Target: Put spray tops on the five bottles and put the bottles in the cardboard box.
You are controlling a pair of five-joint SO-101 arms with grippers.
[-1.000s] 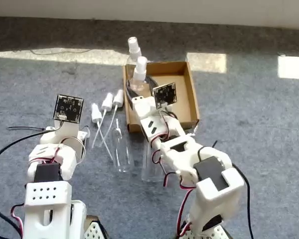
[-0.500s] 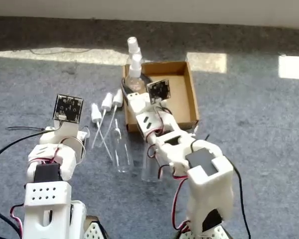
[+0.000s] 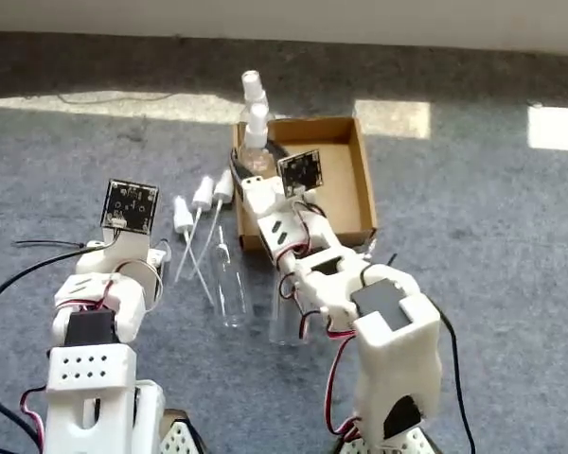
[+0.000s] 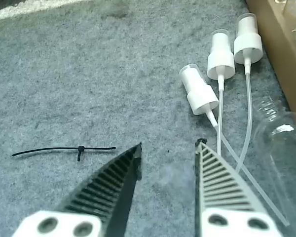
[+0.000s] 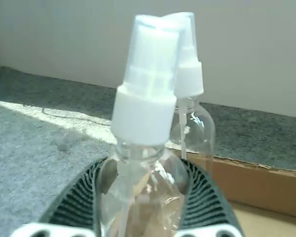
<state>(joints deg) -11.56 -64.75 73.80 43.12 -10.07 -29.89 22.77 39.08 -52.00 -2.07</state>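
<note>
Over the last second our right gripper (image 5: 144, 170), clenched on the clear plastic bottle with a white spray top (image 5: 144, 113), has kept it at the 11 o'clock corner of the brown cardboard box (image 3: 362, 180), just beside the second capped clear bottle (image 3: 253, 90). We judge release comes next. Three loose white spray tops (image 4: 221, 59) and two uncapped clear bottles (image 3: 229, 284) lie at the box's 8 o'clock, near our left gripper (image 4: 169, 145), whose jaws stand spread and empty.
</note>
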